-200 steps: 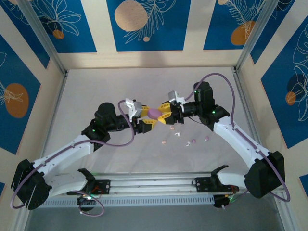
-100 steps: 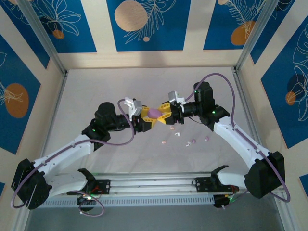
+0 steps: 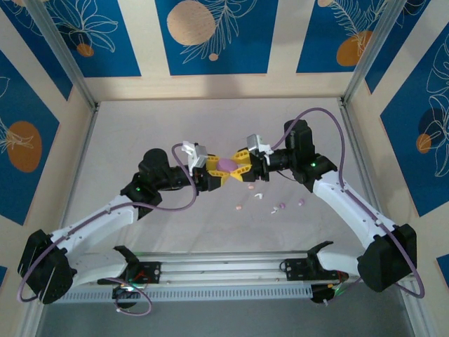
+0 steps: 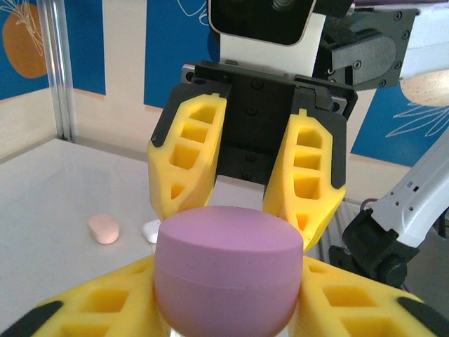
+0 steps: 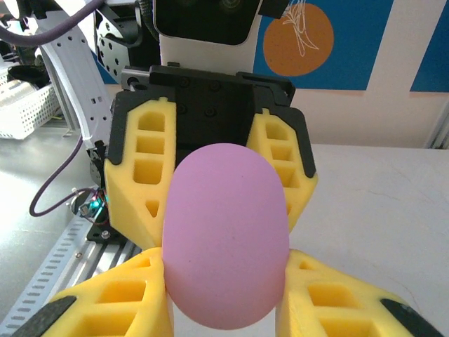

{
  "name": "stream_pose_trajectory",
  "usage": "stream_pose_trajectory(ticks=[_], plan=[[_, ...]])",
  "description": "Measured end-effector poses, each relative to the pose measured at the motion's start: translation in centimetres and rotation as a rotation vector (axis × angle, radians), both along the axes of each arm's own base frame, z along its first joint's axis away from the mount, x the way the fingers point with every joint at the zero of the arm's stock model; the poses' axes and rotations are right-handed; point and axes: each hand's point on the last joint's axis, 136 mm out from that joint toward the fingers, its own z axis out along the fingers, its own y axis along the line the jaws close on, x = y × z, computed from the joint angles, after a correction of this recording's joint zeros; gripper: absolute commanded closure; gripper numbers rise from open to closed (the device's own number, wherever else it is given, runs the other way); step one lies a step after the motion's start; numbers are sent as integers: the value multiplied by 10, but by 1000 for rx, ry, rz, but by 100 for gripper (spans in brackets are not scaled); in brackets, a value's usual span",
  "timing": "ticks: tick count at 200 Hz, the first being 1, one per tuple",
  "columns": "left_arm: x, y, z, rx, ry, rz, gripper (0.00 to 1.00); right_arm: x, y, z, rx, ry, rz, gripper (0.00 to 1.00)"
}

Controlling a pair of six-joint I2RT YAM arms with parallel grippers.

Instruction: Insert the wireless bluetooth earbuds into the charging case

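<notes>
Together, the left gripper (image 3: pixel 219 170) and right gripper (image 3: pixel 236 166) pinch one purple case (image 3: pixel 225 165). Small earbuds (image 3: pixel 282 206) lie at its five o'clock.

1. I'm looking at a matte lilac charging case (image 4: pixel 228 270), one plain colour all over.
2. The left gripper (image 3: pixel 214 172) and right gripper (image 3: pixel 241 166) have yellow fingers (image 4: pixel 186 158) edged in black.
3. A pink earbud (image 4: pixel 104 229) and a white earbud (image 4: pixel 151 229) lie on the pale grey table (image 3: pixel 140 126).
4. The walls (image 3: pixel 210 35) have blue panels with white leaf outlines and orange discs, set between beige strips.
5. My arms (image 3: pixel 98 221) are white with black joints, and the cables (image 3: pixel 319 108) are purple.
</notes>
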Motion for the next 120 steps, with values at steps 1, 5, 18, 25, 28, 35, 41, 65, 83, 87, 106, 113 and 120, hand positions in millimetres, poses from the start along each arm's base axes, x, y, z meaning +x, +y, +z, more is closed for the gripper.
stream_pose_trajectory(ticks=[1,5,18,25,28,35,41,65,83,87,106,113,120], plan=[[0,0,0,0,0,-1,66,0,0,0,0,0,0,69],[0,0,0,1,3,-1,68,0,0,0,-1,1,-1,69],[0,-1,-2,4,6,-5,73,0,0,-1,-5,3,-2,68],[0,-1,-2,5,7,-6,75,0,-1,-2,-6,3,-3,67],[0,-1,-2,5,8,-7,76,0,-1,-2,-7,5,-3,66],[0,-1,-3,7,9,-10,77,0,-1,-3,-9,10,-4,64],[-1,-1,-3,9,8,-12,78,0,-1,-3,-10,16,-4,63],[-1,-2,-5,14,5,-14,81,1,-2,-4,-13,41,-12,58],[-1,-2,-5,20,-8,-16,82,2,-3,-3,-14,72,-21,55],[-1,-2,-5,21,-12,-16,82,2,-4,-3,-15,80,-22,54],[0,-2,-3,26,-35,-14,83,4,-5,1,-15,127,-33,50],[0,-2,-4,29,-37,-14,82,6,-6,3,-12,137,-39,49],[0,-2,-4,33,-39,-16,83,8,-7,7,-9,145,-46,49]])
